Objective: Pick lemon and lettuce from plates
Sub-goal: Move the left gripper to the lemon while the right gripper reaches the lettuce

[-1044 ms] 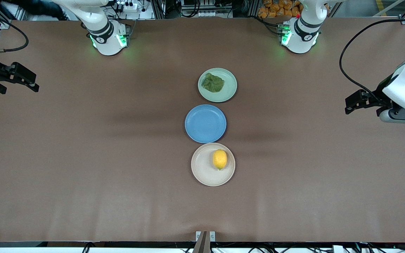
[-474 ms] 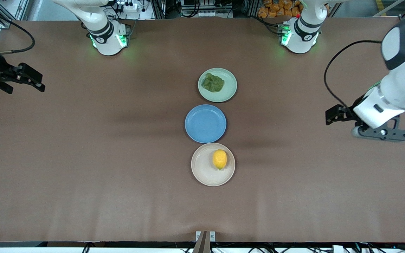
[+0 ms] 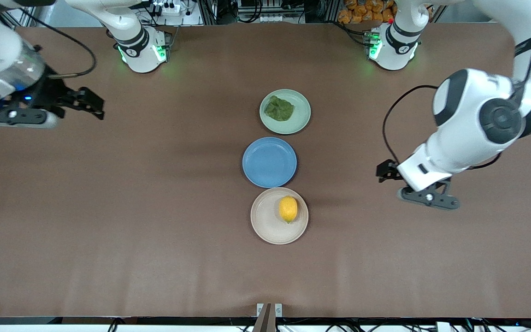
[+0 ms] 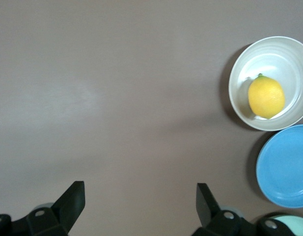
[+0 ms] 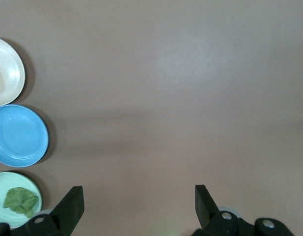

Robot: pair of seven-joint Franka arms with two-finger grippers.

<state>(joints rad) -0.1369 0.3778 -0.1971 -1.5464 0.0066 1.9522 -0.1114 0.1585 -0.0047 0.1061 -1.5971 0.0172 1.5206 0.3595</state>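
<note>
Approach stage, by the look of it — nothing grasped yet. Three plates in a row mid-worktop (image 3: 109,230): mint plate (image 3: 300,121) farthest from the front camera with the lettuce (image 3: 279,109) lying on it, blue plate (image 3: 269,162) between and bare, beige plate (image 3: 265,221) nearest with the lemon (image 3: 288,209) resting on it. Left pincer (image 3: 382,171) up over bare worktop toward the left arm's end, well apart from the beige plate, fingers spread wide and empty in the left wrist view, forearm angled down toward the plates. Right pincer (image 3: 91,102) over bare worktop toward the right arm's end, well apart from the mint plate, likewise wide and empty, arm held high and roughly level. Next move probably calls for carrying each pincer over its own plate — left over the lemon, right over the lettuce — then lowering with jaws astride. Lemon likely to roll if nudged off-centre; lettuce flat, so needing a low pinch.
</note>
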